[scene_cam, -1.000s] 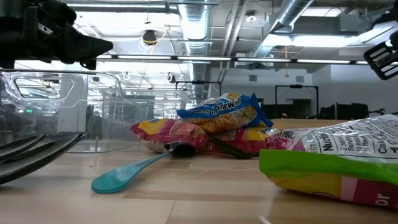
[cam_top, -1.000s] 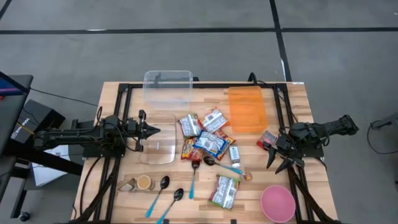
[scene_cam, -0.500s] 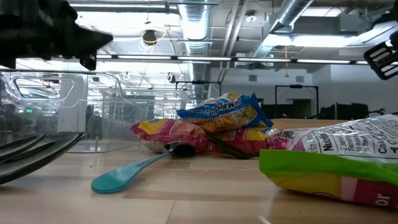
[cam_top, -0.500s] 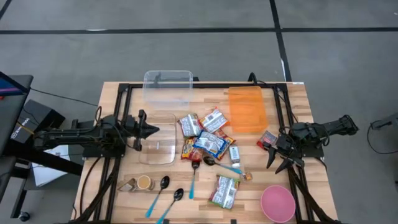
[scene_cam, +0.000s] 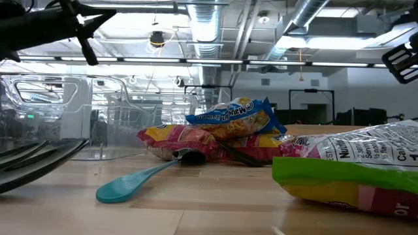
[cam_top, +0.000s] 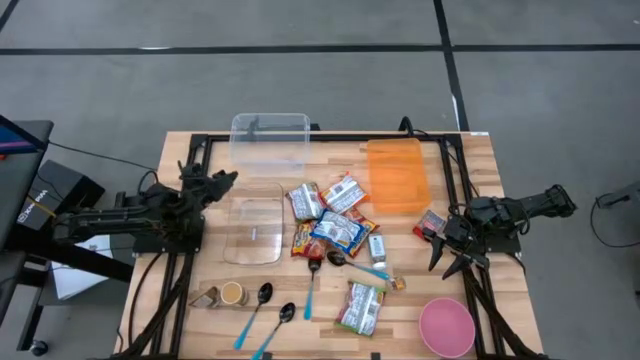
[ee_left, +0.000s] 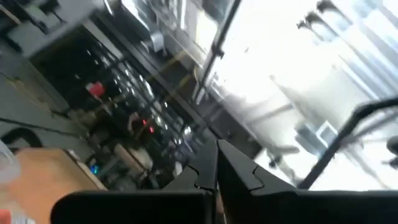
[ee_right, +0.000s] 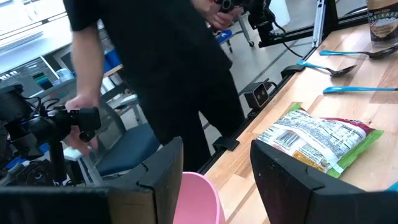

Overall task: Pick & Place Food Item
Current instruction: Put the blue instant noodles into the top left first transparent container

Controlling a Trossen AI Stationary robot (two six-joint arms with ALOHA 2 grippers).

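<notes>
Snack packets (cam_top: 330, 222) are lying heaped at the table's (cam_top: 470, 160) middle, with one more packet (cam_top: 361, 306) sitting apart near the pink bowl (cam_top: 446, 327). Left gripper (cam_top: 226, 180) is hanging with fingers pressed together, holding nothing, beside the clear lid (cam_top: 253, 222) and near the clear tub (cam_top: 270, 142). Right gripper (cam_top: 447, 250) is waiting with jaws parted and empty at the right edge, just beside a red packet (cam_top: 429, 223) and above the bowl.

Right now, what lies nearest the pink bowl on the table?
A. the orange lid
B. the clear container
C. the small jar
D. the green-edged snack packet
D: in the high view the green-edged snack packet lies just beside the pink bowl, with the other three farther off.
</notes>
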